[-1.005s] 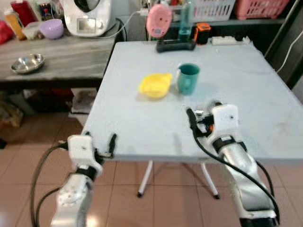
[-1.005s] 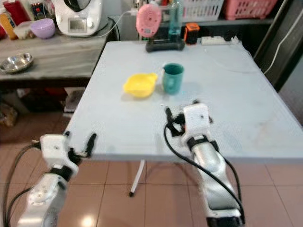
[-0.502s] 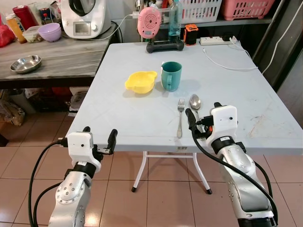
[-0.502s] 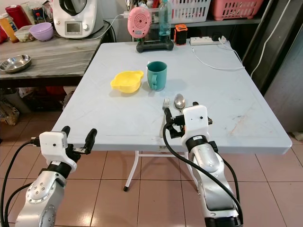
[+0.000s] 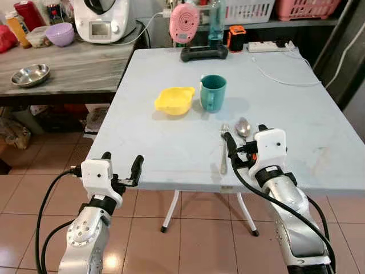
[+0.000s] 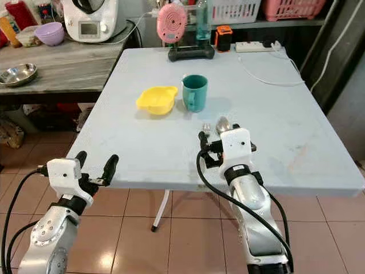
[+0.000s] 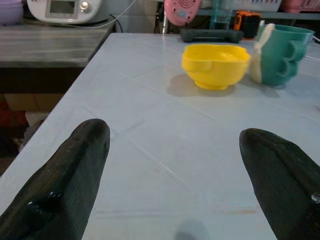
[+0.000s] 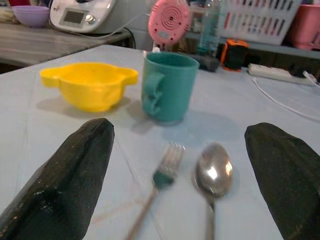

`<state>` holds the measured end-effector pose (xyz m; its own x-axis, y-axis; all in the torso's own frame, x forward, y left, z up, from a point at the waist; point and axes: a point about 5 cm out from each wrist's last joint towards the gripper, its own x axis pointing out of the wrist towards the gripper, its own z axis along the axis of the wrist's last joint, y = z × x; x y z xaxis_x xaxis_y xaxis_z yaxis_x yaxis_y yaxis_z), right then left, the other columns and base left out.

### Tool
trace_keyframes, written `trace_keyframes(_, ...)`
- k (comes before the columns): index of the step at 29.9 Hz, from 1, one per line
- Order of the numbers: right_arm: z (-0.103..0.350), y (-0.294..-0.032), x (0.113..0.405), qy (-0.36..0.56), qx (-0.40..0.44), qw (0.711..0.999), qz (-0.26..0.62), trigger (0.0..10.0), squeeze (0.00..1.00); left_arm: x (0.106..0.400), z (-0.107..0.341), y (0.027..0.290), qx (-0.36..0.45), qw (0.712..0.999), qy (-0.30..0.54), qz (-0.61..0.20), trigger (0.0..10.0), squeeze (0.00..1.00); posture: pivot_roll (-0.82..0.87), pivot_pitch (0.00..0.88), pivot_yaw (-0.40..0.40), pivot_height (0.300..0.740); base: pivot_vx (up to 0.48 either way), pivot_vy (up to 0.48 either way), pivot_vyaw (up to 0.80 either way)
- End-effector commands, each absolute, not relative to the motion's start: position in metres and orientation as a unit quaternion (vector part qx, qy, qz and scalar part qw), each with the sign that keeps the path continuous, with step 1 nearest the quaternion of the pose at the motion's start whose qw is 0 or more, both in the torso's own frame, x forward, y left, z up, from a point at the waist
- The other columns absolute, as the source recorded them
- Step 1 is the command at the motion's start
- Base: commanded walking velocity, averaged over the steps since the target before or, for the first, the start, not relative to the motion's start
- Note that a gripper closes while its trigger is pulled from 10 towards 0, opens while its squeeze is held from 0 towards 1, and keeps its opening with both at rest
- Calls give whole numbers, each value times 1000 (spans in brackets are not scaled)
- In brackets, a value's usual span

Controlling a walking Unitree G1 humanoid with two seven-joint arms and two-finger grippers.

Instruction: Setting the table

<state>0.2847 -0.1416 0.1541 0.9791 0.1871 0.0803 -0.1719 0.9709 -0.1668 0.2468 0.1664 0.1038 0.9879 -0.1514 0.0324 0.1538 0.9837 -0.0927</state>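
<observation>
A yellow bowl and a teal mug stand side by side near the middle of the pale blue table. A fork and a spoon lie parallel toward the near edge. My right gripper hovers open well above the handles of the fork and spoon, holding nothing. My left gripper is open and empty at the table's near left edge, pointing across the top toward the bowl and mug.
A pink round device on a black stand, a bottle and a power strip with a white cable line the table's far edge. A grey counter to the left holds a steel bowl, a purple bowl and a white appliance. Tiled floor lies below.
The whole picture shifted and sharpened, so the camera moved. Both grippers stay open in the same places, and the bowl, mug, fork and spoon have not moved on the table.
</observation>
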Motion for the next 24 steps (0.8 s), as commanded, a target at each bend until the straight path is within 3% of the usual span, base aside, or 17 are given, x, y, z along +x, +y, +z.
trace_keyframes(1, 157, -139, 283, -56, -80, 990, 99, 10000, 0, 245, 105, 168, -48, 996, -16, -77, 10000, 0, -101, 80, 80, 740, 349, 0, 0)
trace_keyframes(24, 153, -141, 279, -49, -83, 990, 103, 10000, 0, 244, 103, 162, -53, 994, -9, -98, 10000, 0, -107, 79, 86, 740, 349, 0, 0)
